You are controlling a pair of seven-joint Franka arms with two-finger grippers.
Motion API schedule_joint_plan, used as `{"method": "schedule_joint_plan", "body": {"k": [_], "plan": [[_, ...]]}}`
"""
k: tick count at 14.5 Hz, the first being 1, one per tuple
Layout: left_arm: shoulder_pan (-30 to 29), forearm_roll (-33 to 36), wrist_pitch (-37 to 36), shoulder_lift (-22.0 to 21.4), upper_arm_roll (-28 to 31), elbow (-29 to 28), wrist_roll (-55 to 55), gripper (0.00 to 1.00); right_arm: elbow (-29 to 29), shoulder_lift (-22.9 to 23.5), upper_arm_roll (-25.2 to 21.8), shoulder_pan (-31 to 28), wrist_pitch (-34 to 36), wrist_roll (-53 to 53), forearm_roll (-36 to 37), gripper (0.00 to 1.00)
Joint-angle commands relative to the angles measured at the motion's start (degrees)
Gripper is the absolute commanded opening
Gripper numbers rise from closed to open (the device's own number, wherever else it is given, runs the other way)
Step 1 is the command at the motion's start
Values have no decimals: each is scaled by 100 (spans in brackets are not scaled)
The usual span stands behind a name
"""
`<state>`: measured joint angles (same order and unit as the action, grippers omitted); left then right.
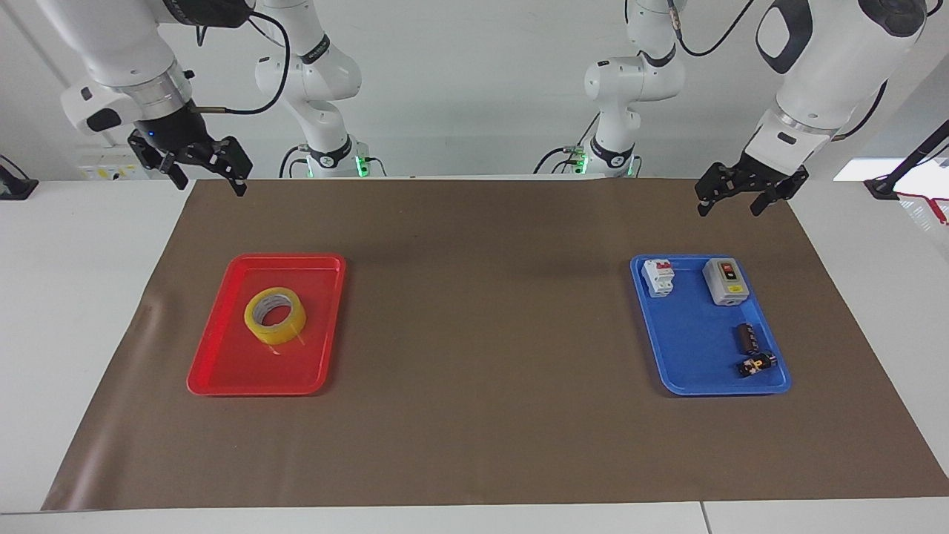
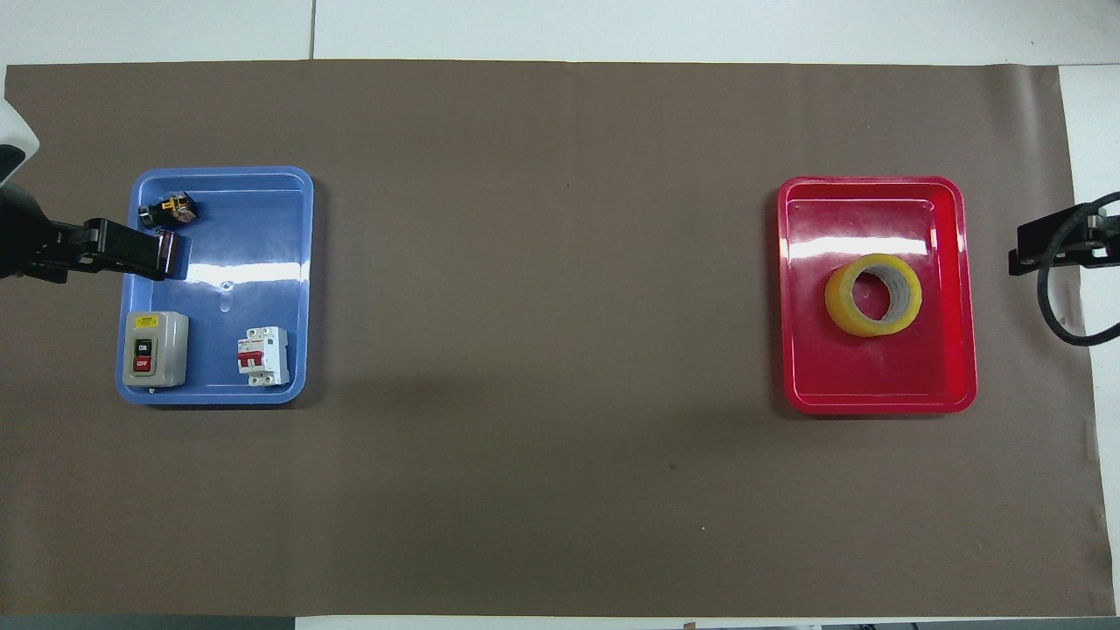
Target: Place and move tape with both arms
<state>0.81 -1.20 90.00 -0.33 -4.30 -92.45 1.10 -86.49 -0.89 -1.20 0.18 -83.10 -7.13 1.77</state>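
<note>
Right gripper (image 1: 209, 178) hangs spread and empty over the mat's edge; the tape (image 1: 275, 315) lies flat, hole upward, in the red tray (image 1: 222, 371) well below it. Left gripper (image 1: 729, 200) waits, spread, above the blue tray (image 1: 686, 356).

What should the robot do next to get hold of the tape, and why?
Probably bring the right pincer forward and down over the tape. The roll lies flat in the red tray at the right arm's end, untouched, and that pincer hangs open above the mat's edge. The left pincer waits, open.
</note>
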Motion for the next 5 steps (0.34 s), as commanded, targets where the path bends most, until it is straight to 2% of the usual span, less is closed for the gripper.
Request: {"method": "schedule_joint_plan", "body": {"k": [1, 5], "plan": [[-54, 85, -18, -37, -36, -45, -39, 100, 168, 54, -12, 26, 154, 194, -10, 100], [-54, 85, -18, -46, -36, -45, -31, 100, 168, 45, -12, 26, 154, 230, 25, 100]]}}
